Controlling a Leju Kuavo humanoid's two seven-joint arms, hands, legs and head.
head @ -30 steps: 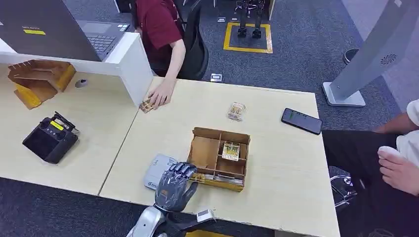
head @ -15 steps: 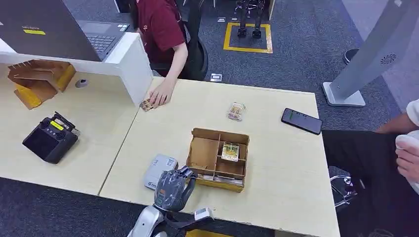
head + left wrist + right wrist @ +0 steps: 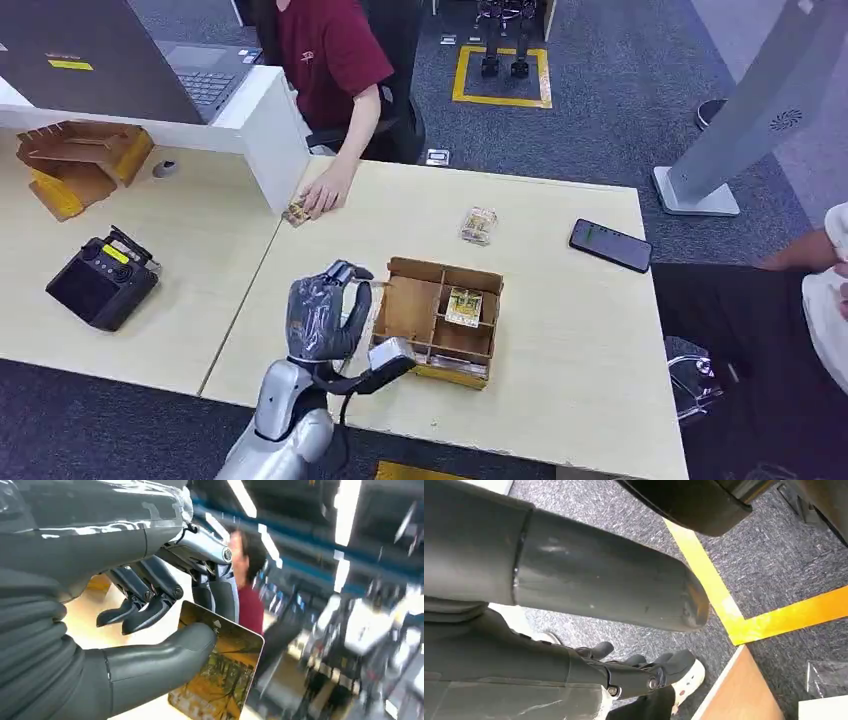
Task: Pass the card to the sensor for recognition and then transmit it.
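My left hand (image 3: 322, 312) is raised above the near part of the table, its back toward the head camera, just left of the cardboard tray (image 3: 416, 268). In the left wrist view it (image 3: 150, 595) pinches a card (image 3: 225, 675) with a yellow-orange picture between the thumb and the dark fingers. From the head view the card is hidden behind the hand, and my arm covers the spot where the grey sensor box lay. My right hand (image 3: 644, 672) hangs beside the table over the carpet, fingers loosely apart, holding nothing.
The tray holds another card (image 3: 465, 305) in a compartment. A wrapped card pack (image 3: 479, 224) and a black phone (image 3: 611, 245) lie farther back. A person in red rests a hand (image 3: 325, 195) on a card by the white partition. A black device (image 3: 100, 280) sits left; another person (image 3: 830, 290) sits right.
My left hand has lifted from the sensor box at the table's front edge and now stands higher, covering the box. The person's hand at the right has drawn back.
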